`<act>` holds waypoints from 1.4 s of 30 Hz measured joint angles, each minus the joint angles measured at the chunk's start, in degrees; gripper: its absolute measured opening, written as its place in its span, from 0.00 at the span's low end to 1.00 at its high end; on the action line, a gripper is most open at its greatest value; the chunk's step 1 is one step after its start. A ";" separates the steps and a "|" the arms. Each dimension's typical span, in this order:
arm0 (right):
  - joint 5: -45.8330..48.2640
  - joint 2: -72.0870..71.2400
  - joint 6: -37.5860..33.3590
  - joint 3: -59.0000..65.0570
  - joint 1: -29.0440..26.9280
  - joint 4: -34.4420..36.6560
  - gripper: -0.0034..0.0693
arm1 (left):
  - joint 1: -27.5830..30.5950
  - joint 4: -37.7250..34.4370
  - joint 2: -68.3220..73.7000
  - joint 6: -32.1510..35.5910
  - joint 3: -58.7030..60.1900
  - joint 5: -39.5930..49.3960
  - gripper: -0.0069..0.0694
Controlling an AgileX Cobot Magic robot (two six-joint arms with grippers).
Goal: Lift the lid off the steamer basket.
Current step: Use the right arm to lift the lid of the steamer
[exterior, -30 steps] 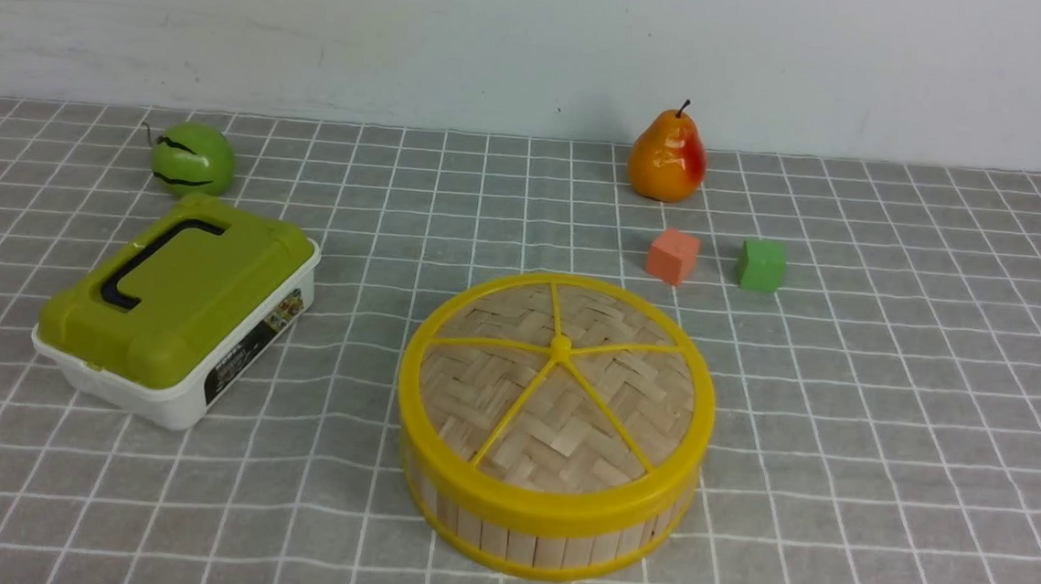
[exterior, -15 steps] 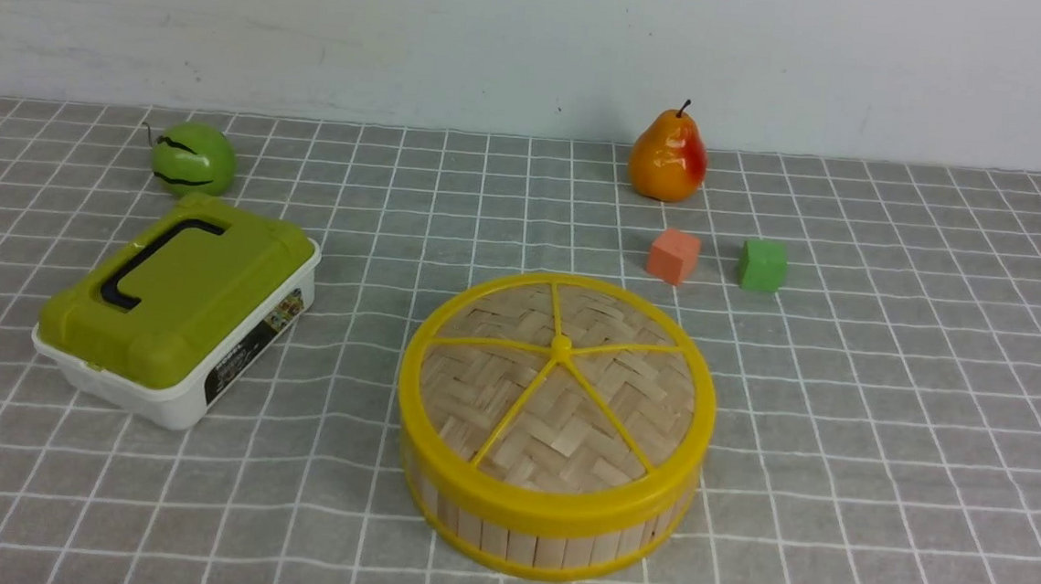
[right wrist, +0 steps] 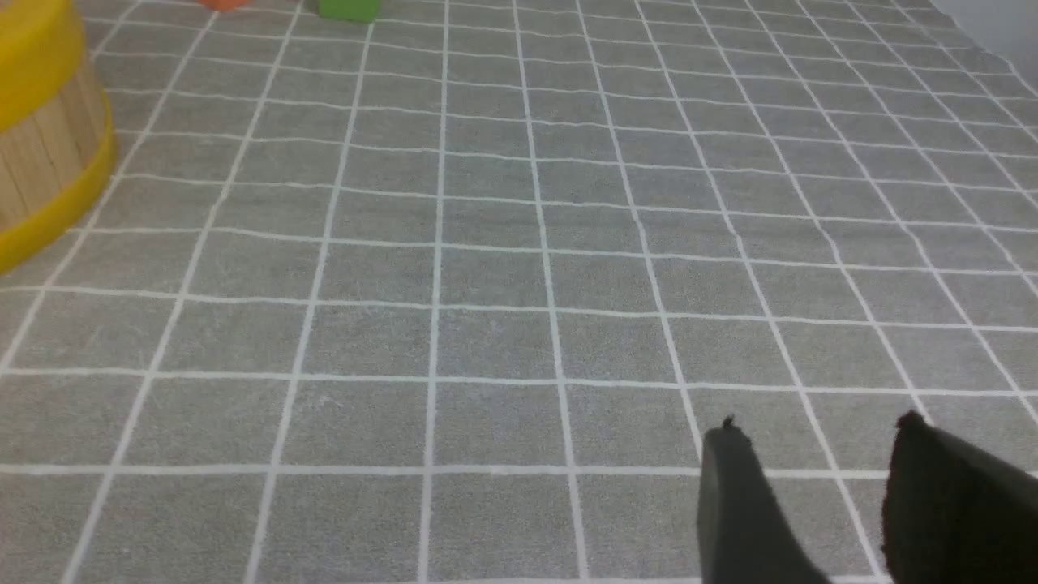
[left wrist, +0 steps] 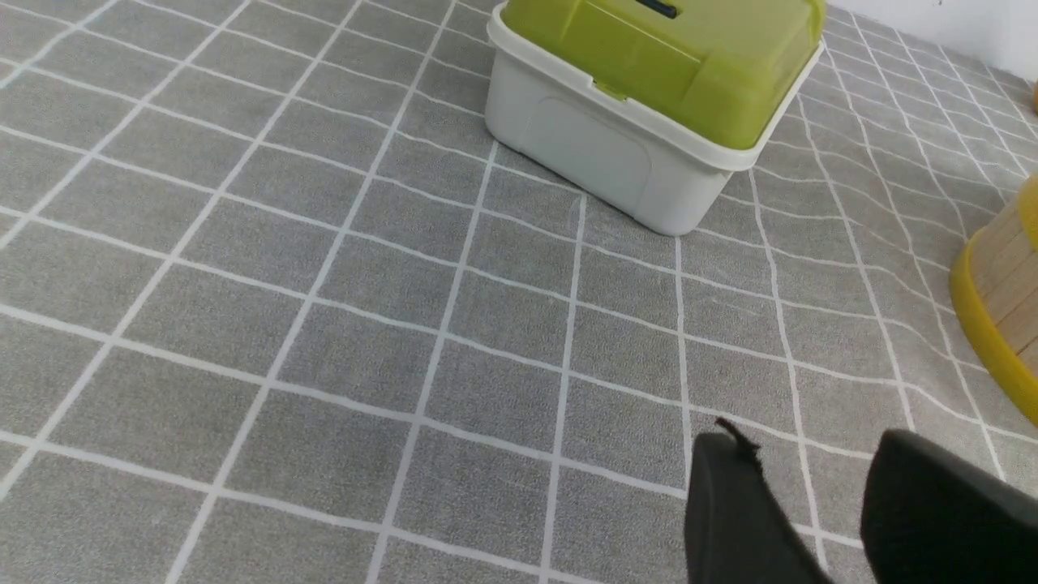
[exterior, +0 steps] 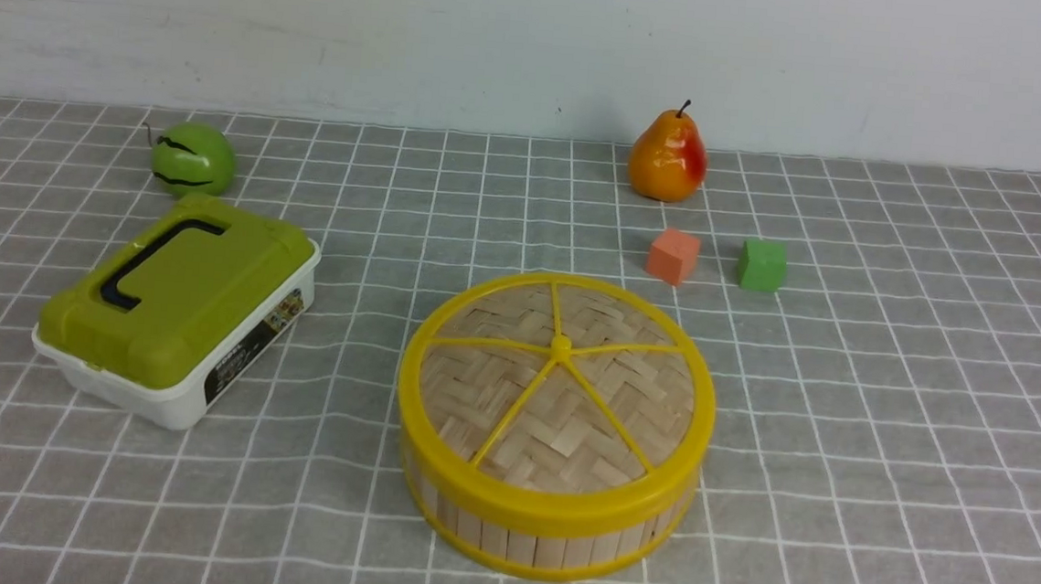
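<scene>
The lid (exterior: 558, 388), a woven bamboo disc with a yellow rim, yellow spokes and a central knob, sits on the steamer basket (exterior: 540, 539) in the near middle of the front view. Part of the basket's wall shows in the left wrist view (left wrist: 1001, 280) and in the right wrist view (right wrist: 45, 142). My left gripper (left wrist: 811, 450) is open and empty over bare cloth, apart from the basket. My right gripper (right wrist: 819, 434) is open and empty over bare cloth. Neither gripper shows in the front view.
A white box with an olive-green lid (exterior: 176, 305) stands left of the basket, also in the left wrist view (left wrist: 649, 89). A green striped fruit (exterior: 191, 159), a pear (exterior: 667, 156), an orange cube (exterior: 672, 255) and a green cube (exterior: 761, 265) lie behind.
</scene>
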 joint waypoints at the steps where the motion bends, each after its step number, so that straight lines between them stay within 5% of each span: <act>1: 0.00 0.00 0.00 0.00 0.00 -0.31 0.38 | 0.00 0.00 0.00 0.00 0.00 0.00 0.40; 15: 0.05 0.00 0.15 0.00 0.00 -1.32 0.38 | 0.00 0.00 0.00 0.00 0.00 0.00 0.40; 21: 0.00 0.00 0.20 0.00 0.00 3.99 0.38 | 0.00 0.00 0.00 0.00 0.00 0.00 0.40; 31: 0.07 0.00 0.20 0.00 0.00 20.31 0.38 | 0.00 0.00 0.00 0.00 0.00 0.00 0.40; 42: -0.18 0.00 4.28 0.49 0.00 63.80 0.38 | 0.00 0.00 0.00 0.00 0.00 0.00 0.40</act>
